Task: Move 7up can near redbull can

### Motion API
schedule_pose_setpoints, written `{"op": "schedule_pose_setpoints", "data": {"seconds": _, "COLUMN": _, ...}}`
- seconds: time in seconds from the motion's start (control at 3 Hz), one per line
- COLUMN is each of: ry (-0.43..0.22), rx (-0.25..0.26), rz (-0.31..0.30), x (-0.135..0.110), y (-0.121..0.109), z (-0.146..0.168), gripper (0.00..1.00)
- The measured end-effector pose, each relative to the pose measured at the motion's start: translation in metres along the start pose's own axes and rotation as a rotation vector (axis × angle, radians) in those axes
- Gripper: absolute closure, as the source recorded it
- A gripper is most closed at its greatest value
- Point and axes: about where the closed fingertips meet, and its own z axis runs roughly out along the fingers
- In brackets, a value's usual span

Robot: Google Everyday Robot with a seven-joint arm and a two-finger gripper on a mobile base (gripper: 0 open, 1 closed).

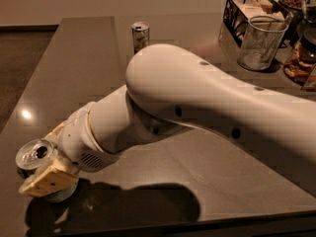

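Note:
The 7up can (pixel 33 154) stands at the table's front left corner, its silver top with the opening showing. My gripper (pixel 47 157) is down at that corner with its fingers on either side of the can, the near finger (pixel 45 180) across the can's body and the far finger (pixel 55 131) behind it, closing on it. The can's middle is hidden behind the near finger. The redbull can (pixel 140 36), tall and slim, stands upright at the far middle of the table, well away from the gripper.
My large white arm (pixel 207 102) crosses the table from the right. At the far right stand a wire mesh cup (pixel 260 42), a black wire basket (pixel 242 9) and jars (pixel 298 58). The table's left edge (pixel 29 98) and front edge lie close to the can.

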Motion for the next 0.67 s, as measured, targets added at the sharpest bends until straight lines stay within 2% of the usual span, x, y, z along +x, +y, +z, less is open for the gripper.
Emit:
{"op": "schedule_pose_setpoints", "data": {"seconds": 0.33, "ry": -0.031, "rx": 0.023, "rz": 0.012, "x": -0.012, "y": -0.018, "z": -0.009, "gripper": 0.85}}
{"op": "schedule_pose_setpoints", "data": {"seconds": 0.67, "ry": -0.074, "rx": 0.075, "rz": 0.035, "x": -0.027, "y": -0.054, "z": -0.023, "gripper": 1.00}}
